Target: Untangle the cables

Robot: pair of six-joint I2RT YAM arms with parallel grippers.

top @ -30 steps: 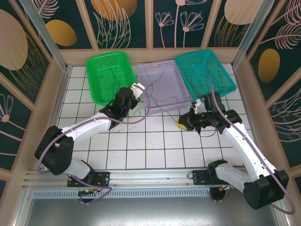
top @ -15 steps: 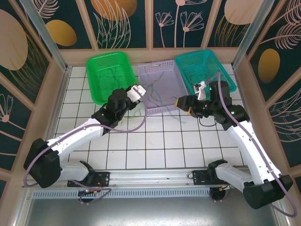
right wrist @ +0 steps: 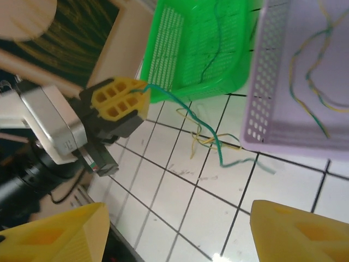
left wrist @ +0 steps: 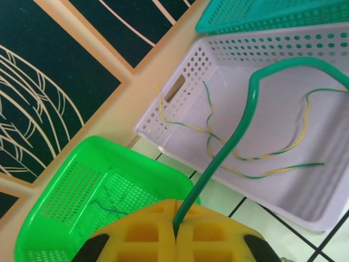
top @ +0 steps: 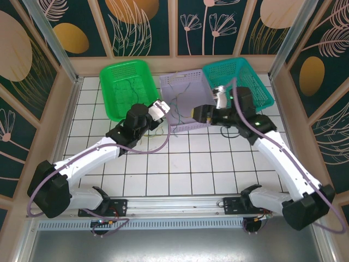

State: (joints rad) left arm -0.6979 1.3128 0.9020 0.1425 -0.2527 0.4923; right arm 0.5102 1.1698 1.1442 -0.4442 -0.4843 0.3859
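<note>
Snagging on lilac basket (left wrist: 218,54) is risked if green cable (left wrist: 216,164), pinched by left gripper (left wrist: 175,218), is pulled; right gripper (right wrist: 179,218) open.

The green basket (left wrist: 60,202), lilac basket (left wrist: 180,82) and teal basket (left wrist: 245,16) are perforated, slightly glossy plastic. The desk (right wrist: 180,202) is glossy white tile. The left tool (left wrist: 175,229) has matt yellow pads (left wrist: 142,234); the green cable (left wrist: 229,147) looks smooth.

The lilac basket (top: 184,127) is boxed in sideways: the green basket (top: 117,90) sits just beside its left wall and the teal basket (top: 256,90) close on its right. Along its near rim the left gripper (left wrist: 175,232), pinching a green cable (left wrist: 229,147), blocks the left corner, and the wide-spread right gripper (top: 199,113) overhangs the right. The tiles nearer than that lie open but for loose wires (right wrist: 210,139).
</note>
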